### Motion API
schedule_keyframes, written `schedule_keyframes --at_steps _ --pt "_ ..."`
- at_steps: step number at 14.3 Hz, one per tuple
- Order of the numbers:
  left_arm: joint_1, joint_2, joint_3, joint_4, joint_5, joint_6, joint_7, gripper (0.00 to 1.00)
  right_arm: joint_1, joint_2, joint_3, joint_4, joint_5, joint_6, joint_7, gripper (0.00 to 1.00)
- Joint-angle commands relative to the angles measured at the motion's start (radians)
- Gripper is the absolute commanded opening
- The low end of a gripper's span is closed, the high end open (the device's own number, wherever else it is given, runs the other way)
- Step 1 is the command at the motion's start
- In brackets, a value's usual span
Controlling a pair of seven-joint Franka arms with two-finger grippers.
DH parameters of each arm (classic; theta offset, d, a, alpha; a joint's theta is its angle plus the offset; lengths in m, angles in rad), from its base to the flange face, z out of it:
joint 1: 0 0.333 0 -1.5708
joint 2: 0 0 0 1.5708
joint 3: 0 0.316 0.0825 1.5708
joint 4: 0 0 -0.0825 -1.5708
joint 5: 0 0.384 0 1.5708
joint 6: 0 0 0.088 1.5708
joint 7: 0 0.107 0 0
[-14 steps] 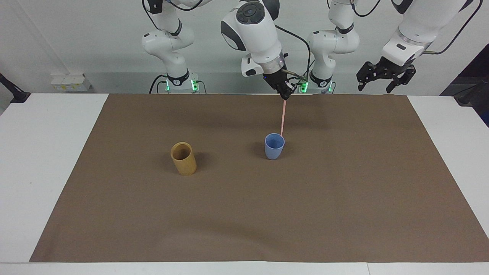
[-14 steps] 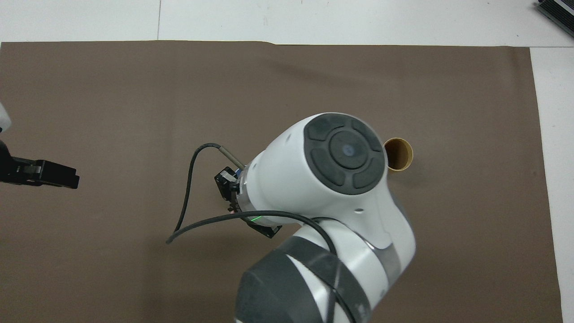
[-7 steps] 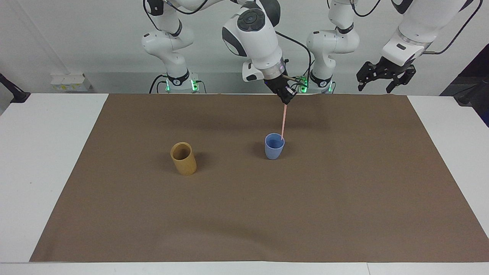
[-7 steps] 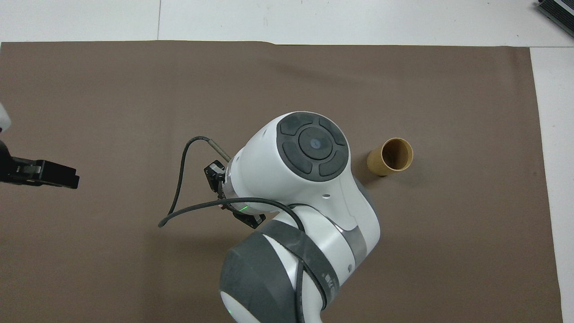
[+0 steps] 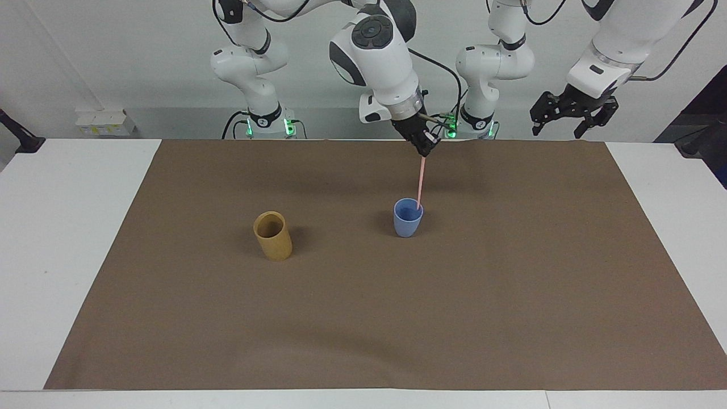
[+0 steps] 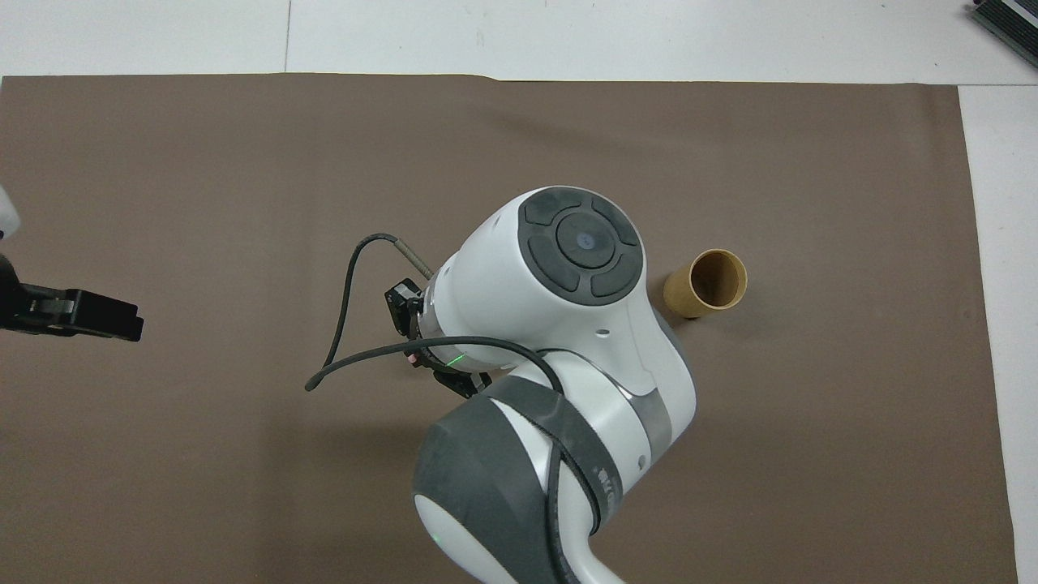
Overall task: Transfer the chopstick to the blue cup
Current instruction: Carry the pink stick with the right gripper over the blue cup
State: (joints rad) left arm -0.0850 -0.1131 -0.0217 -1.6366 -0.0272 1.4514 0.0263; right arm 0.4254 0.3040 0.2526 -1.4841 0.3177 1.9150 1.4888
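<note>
Your right gripper [image 5: 427, 149], fingers clenched on the chopstick [image 5: 420, 180], has its tip inside the blue cup [image 5: 407, 218]; next, release. The left gripper [image 5: 572, 115] waits, fingers spread.

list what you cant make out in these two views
- Overhead view: the blue cup and chopstick are hidden under the right arm's wrist.
- Facing view: whether the chopstick's tip touches the cup's bottom; the cup wall hides it.
- Overhead view: the left tool is cut off by the edge.
- Overhead view: the right tool's fingertips are hidden.
</note>
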Motion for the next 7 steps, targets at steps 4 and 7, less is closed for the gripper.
schedule_keyframes --at_steps 4,7 --pt "0.01 -0.007 -0.003 0.008 0.009 -0.011 0.01 1.0 -0.022 -0.008 0.013 -0.053 0.003 0.064 -0.001 0.18" --pt "0.01 -0.007 -0.003 0.008 0.009 -0.011 0.01 1.0 -0.023 -0.006 0.011 -0.05 -0.002 0.064 -0.001 0.39"
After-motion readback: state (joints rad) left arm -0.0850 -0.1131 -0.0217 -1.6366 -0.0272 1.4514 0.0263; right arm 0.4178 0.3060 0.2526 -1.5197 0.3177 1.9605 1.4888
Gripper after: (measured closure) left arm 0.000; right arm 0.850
